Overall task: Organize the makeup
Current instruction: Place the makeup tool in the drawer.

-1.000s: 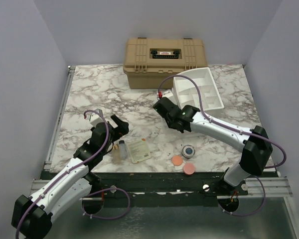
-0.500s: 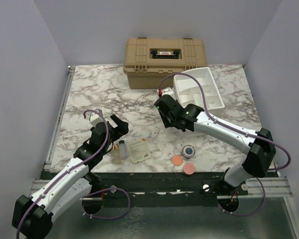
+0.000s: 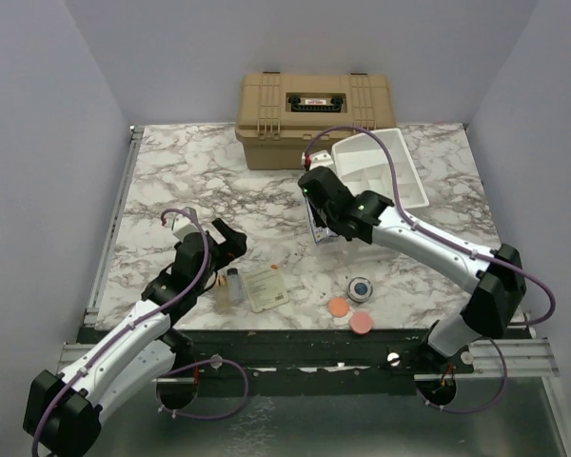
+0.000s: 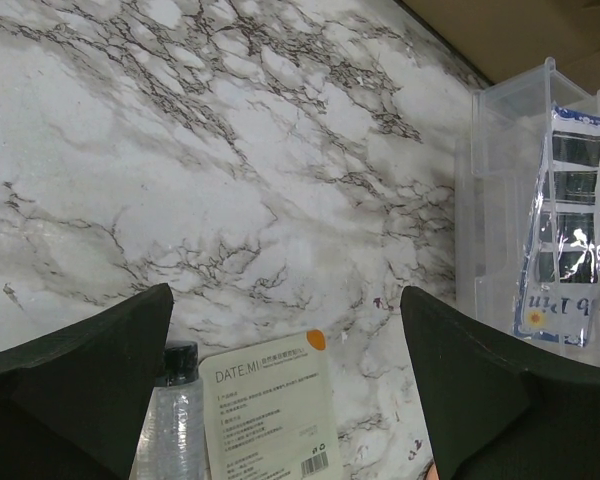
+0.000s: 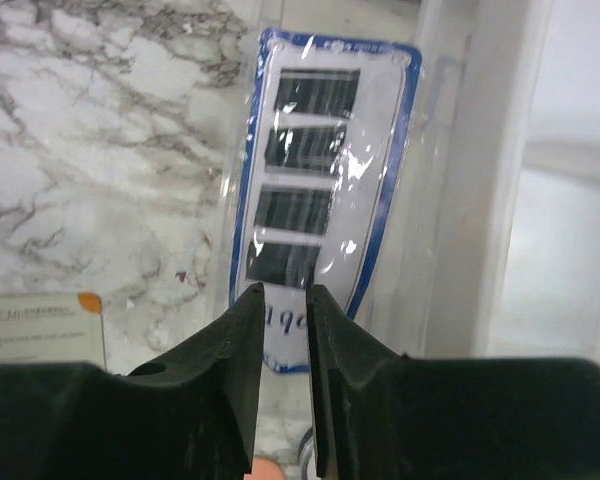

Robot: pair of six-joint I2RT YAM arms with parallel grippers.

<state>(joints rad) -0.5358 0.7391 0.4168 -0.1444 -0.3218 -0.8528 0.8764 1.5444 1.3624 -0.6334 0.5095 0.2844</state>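
Note:
My right gripper point(image 3: 325, 221) is empty, above a flat palette in a clear, blue-edged packet point(image 3: 317, 225), which is in a clear bin by the near left side of the white organizer point(image 3: 385, 169). In the right wrist view the jaws point(image 5: 285, 291) are above the packet's lower end point(image 5: 315, 190). My left gripper point(image 3: 230, 244) is open and empty, just behind a small clear bottle point(image 3: 233, 287) and a pale sachet point(image 3: 266, 288); both show between its fingers point(image 4: 285, 296). A dark round jar point(image 3: 361, 287), an orange disc point(image 3: 338, 307) and a pink disc point(image 3: 361, 322) lie near the front edge.
The tan hard case point(image 3: 314, 116) stands shut at the back, just behind the organizer. The left wrist view shows the clear bin point(image 4: 488, 190) with the packet point(image 4: 570, 240) in it. The table's front edge runs right by the discs.
My right gripper has moved up and slightly back, clear of the palette packet, which is now in the clear bin beside the organizer. The left arm has not moved.

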